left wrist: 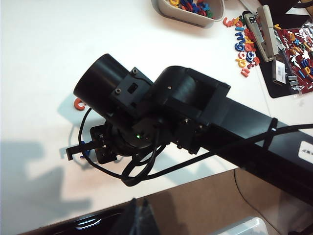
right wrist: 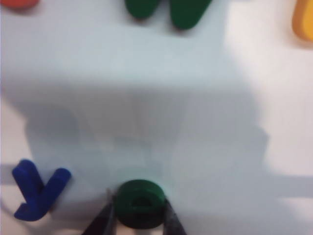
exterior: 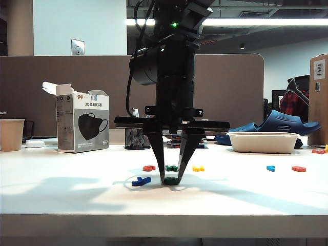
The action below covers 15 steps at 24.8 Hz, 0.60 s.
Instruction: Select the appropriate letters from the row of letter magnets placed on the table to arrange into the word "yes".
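right tool (right wrist: 141, 215): pinches rounded green letter (right wrist: 141, 203) | left tool: shut, empty

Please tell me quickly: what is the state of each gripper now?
Right gripper: at the table, closed on the dark green rounded letter.
Left gripper: closed on nothing; how high it is cannot be told.

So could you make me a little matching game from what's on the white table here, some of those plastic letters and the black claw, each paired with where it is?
Things:
1. dark blue Y-shaped plastic letter
2. dark green rounded plastic letter
3. green W-shaped plastic letter
4. right gripper

Places:
A. in the far row, between a red-orange and a yellow letter
B. between the black fingertips
C. lying free beside the rounded letter
D. tips down at the white table, closed on a letter

Pairs: 1-C, 2-B, 3-A, 4-D
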Each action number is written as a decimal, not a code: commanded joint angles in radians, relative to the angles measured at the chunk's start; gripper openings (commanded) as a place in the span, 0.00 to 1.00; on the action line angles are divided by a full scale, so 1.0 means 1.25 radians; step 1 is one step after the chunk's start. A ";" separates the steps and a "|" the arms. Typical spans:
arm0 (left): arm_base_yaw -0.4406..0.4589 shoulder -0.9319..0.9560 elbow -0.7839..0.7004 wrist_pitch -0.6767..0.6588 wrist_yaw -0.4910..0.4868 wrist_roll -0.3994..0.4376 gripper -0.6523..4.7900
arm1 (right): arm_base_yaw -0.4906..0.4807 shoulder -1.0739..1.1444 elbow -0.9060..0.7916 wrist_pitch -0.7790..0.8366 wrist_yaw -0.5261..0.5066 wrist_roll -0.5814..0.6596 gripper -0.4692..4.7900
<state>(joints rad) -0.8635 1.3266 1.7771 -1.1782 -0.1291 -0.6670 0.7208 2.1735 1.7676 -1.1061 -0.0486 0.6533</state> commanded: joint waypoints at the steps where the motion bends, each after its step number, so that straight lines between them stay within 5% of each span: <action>1: -0.001 -0.003 0.002 0.007 -0.005 0.003 0.11 | 0.001 -0.003 0.002 0.000 0.001 -0.001 0.32; 15: -0.001 -0.003 0.002 0.007 -0.005 0.003 0.11 | 0.000 -0.006 0.004 0.011 0.001 -0.002 0.50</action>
<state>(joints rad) -0.8635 1.3266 1.7771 -1.1782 -0.1291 -0.6670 0.7204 2.1735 1.7676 -1.0962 -0.0486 0.6529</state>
